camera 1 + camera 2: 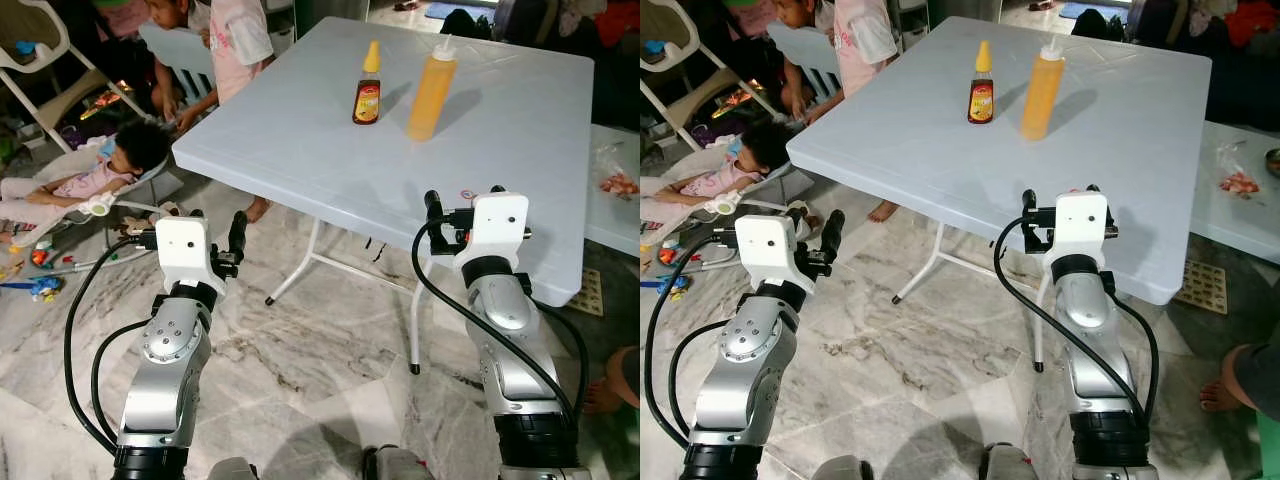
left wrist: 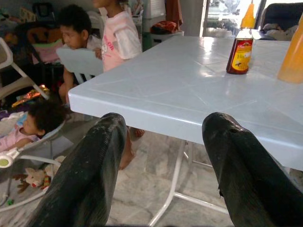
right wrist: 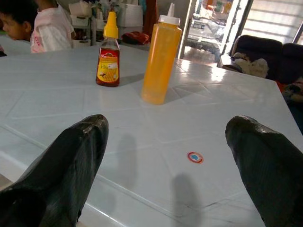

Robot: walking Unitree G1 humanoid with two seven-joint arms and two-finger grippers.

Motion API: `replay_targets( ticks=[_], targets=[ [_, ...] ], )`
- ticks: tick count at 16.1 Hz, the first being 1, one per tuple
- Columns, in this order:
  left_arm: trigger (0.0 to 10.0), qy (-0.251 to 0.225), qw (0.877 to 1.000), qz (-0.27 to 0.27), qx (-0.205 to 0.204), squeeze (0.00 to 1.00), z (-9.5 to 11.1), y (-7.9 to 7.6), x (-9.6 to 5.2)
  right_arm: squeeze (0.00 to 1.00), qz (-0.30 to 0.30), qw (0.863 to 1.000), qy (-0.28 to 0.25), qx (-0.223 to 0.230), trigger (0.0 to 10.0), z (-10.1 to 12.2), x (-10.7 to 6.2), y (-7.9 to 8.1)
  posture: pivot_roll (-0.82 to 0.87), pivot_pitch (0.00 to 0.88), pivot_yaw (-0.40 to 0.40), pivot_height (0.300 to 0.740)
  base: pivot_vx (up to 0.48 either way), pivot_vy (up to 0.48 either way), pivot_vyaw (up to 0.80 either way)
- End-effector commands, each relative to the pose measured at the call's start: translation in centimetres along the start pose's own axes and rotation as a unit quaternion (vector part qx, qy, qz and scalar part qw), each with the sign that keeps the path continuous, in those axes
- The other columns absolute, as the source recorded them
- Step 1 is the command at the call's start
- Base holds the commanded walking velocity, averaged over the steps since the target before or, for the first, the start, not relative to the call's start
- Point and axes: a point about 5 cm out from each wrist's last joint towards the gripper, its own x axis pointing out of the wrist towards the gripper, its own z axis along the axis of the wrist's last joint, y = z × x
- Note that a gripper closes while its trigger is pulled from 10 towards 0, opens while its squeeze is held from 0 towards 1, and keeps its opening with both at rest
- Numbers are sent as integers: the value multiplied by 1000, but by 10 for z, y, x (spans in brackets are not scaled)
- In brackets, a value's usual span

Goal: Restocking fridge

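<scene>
Two bottles stand upright side by side on the white folding table (image 1: 300, 150), towards its far side: a small brown honey bottle (image 1: 367, 90) with a yellow cap and a tall orange squeeze bottle (image 1: 432, 92) with a white nozzle. My right gripper (image 3: 165, 156) is open and empty over the table's near edge, pointing at the bottles and well short of them. My left gripper (image 2: 161, 156) is also open and empty, held a little above table height in front of the table's left corner; one of its fingers (image 1: 238, 234) sticks up beside the white wrist housing.
Children stand at the table's far left corner (image 1: 235, 45), and a baby lies in a bouncer (image 1: 95, 180) on the floor to the left, among toys. A second table (image 1: 615, 200) with a plastic bag is on the right. A person's foot (image 1: 605, 395) rests on the marble floor.
</scene>
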Motion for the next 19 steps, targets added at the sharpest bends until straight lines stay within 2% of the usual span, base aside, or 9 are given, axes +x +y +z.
replay_targets(
  ticks=[1, 19],
  targets=[
    [10000, 3, 1000, 3, 5, 0, 0, 3, 0, 0, -2, 1000, -1, 1, 10000, 1, 1, 0, -30, 77, 39, 740, 0, 0, 0],
    [10000, 3, 1000, 3, 5, 0, 0, 3, 0, 0, -2, 1000, -1, 1, 10000, 1, 1, 0, -30, 77, 39, 740, 0, 0, 0]
  ],
)
